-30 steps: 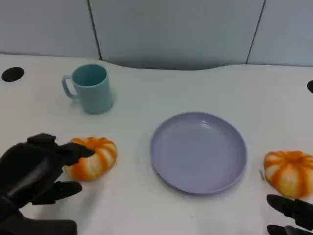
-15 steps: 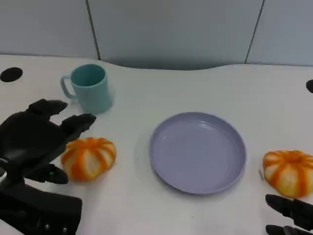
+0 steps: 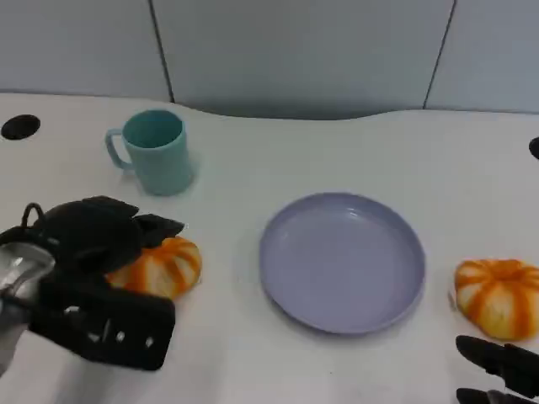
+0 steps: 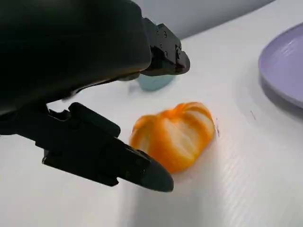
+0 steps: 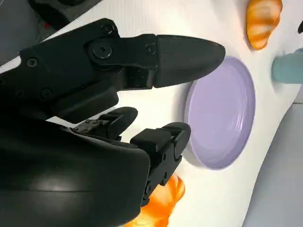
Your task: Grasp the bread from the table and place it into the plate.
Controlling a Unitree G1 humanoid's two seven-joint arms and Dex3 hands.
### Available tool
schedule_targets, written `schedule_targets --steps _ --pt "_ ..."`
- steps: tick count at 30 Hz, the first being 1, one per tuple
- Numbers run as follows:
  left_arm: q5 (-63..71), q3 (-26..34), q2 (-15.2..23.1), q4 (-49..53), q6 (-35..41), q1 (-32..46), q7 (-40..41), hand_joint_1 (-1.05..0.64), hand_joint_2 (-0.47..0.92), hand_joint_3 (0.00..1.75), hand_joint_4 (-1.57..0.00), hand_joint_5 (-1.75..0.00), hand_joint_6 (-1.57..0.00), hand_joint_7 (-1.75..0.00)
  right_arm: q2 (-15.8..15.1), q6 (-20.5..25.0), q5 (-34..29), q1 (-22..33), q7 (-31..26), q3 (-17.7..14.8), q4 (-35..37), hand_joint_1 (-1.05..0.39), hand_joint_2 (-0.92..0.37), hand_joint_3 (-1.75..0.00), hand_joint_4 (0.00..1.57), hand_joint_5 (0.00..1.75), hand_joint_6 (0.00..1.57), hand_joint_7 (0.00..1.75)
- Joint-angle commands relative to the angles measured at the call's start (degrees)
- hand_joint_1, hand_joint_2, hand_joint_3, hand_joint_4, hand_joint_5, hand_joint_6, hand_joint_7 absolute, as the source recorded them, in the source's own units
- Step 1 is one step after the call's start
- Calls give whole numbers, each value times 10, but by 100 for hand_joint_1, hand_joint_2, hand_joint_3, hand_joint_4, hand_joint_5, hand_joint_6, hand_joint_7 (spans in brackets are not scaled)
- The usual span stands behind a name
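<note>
Left hand [image 3: 97,231] hovered over striped orange bread roll [image 3: 160,268], fingers spread wide, nothing held; lined up for grab toward round lavender plate [image 3: 341,261].

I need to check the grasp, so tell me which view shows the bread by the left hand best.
The left wrist view: the bread lies unobstructed between the left hand's spread fingers. In the head view the hand covers part of it. The right wrist view shows it small and far off.

The left hand's fingers [image 3: 156,227] lie over one bread [image 3: 160,269], the mug [image 3: 156,151] behind them, the plate [image 3: 341,261] to their right.
</note>
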Motion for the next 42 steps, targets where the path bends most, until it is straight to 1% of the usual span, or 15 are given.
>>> schedule_targets --steps 1,3,8,12,16,21,25,30,34,38,42 --pt "-10 -17 -12 33 26 -38 -26 -50 69 0 -3 -12 -16 0 -3 -6 3 5 1 -2 -7 -52 -92 -48 67 0 49 0" --pt "-3 -33 -29 72 42 -64 -33 -49 69 0 -4 -12 -15 0 -5 -3 3 9 1 -2 -13 -52 -92 -48 67 0 49 0" --pt "16 -70 -61 187 57 -116 5 -47 70 1 -5 -11 -15 0 -4 5 3 18 -1 -3 -27 -51 -92 -48 68 1 48 0" --pt "24 -93 -83 262 67 -151 32 -51 71 1 -3 -10 -14 0 -4 2 7 22 2 -5 -29 -51 -92 -49 67 0 48 0" --pt "22 -107 -105 328 73 -180 55 -52 71 0 -2 -9 -16 -1 -4 -2 8 25 2 -7 -30 -51 -92 -49 68 1 49 0" --pt "15 -114 -118 379 67 -199 77 -50 71 0 -4 -9 -18 -1 -5 -2 11 26 4 -10 -29 -52 -92 -50 67 0 49 0" --pt "6 -124 -139 467 67 -233 75 -51 72 0 -2 -8 -16 0 -5 2 13 31 3 -13 -38 -52 -92 -50 66 0 45 0" --pt "0 -135 -154 530 67 -258 76 -48 71 0 -5 -8 -20 -1 -6 5 11 34 1 -15 -42 -53 -92 -50 64 0 45 0" --pt "-10 -138 -163 561 67 -272 72 -46 72 0 -6 -7 -21 -1 -4 4 17 36 4 -18 -43 -53 -92 -50 65 0 46 1" --pt "-28 -135 -172 593 70 -291 48 -38 72 0 -12 -8 -25 -2 -5 -2 15 37 3 -18 -41 -53 -92 -50 64 0 46 0" --pt "-31 -141 -176 613 68 -302 39 -35 75 1 -19 -9 -32 -3 -6 0 14 40 3 -18 -45 -53 -92 -51 64 0 46 0"
